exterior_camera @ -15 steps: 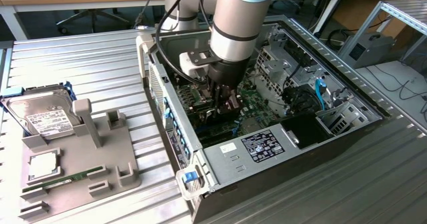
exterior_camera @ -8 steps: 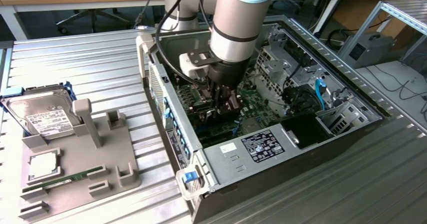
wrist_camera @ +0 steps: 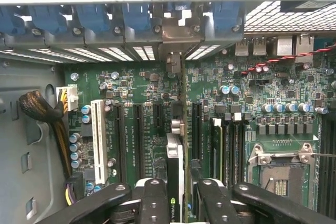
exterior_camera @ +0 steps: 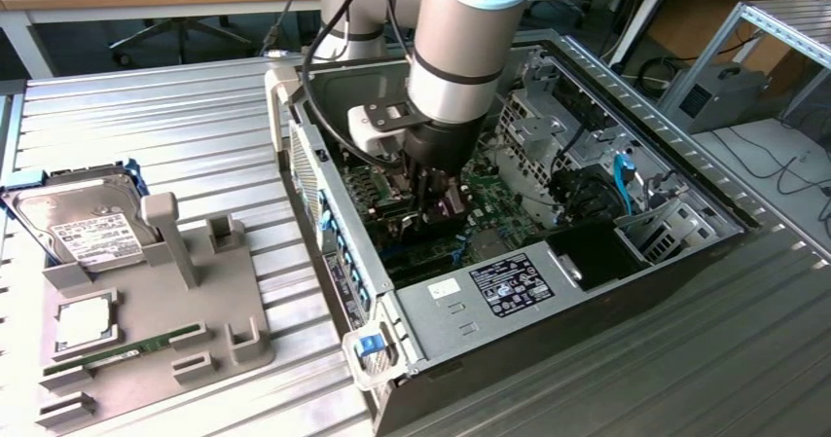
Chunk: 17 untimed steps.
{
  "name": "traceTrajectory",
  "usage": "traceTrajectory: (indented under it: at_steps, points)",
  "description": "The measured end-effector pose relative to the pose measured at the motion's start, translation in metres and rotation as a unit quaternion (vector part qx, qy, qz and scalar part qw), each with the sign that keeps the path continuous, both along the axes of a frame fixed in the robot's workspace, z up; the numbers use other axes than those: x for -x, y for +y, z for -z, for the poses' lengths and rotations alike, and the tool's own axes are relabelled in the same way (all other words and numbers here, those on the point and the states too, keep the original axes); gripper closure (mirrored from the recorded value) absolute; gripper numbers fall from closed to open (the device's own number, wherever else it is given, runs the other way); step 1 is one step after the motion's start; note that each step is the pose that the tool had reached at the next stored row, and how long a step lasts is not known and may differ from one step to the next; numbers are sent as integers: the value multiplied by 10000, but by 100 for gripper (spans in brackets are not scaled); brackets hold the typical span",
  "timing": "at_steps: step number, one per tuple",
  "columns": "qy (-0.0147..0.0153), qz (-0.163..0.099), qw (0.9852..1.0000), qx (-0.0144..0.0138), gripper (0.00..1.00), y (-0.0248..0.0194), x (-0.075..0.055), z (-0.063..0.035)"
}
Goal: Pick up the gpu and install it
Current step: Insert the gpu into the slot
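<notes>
Gripping gpu point(wrist_camera: 176, 169) edge-on, tool point(wrist_camera: 178, 203) above motherboard point(wrist_camera: 142, 87).

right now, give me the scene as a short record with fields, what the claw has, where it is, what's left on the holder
claw: claw shut on the gpu, card held edge-on
position: inside the open computer case, above the motherboard slots
gpu state: in line with a slot; whether it is seated cannot be told
holder: grey holder at the exterior view's left
still on holder: hard drive, RAM stick, cpu
</notes>
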<state>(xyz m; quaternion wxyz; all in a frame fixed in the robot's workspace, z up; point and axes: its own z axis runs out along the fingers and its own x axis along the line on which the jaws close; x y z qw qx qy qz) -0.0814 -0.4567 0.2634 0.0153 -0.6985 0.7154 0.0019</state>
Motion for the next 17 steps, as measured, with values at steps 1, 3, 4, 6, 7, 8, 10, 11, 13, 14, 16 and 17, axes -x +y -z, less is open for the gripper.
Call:
traceTrajectory:
  at_steps: [1,3,4,6,7,8,10,11,13,14,16,17]
  points:
    - [-1,0,10000,-3,74,0,2,0]
    - [-2,1,10000,-5,74,0,4,0]
    - [-2,0,10000,-6,74,-1,6,0]
    - [-3,0,10000,-7,74,-5,14,0]
    - [-2,1,10000,-8,74,-8,17,1]
    - [-3,1,10000,-8,74,-13,22,1]
    - [-3,1,10000,-7,74,-14,23,0]
    - [-3,1,10000,-7,74,-14,24,0]
    - [-3,1,10000,-7,74,-15,24,0]
    - [-3,1,10000,-7,74,-15,24,0]
    - [-2,1,10000,-7,74,-15,25,0]
    - [0,3,10000,-13,73,-13,27,3]
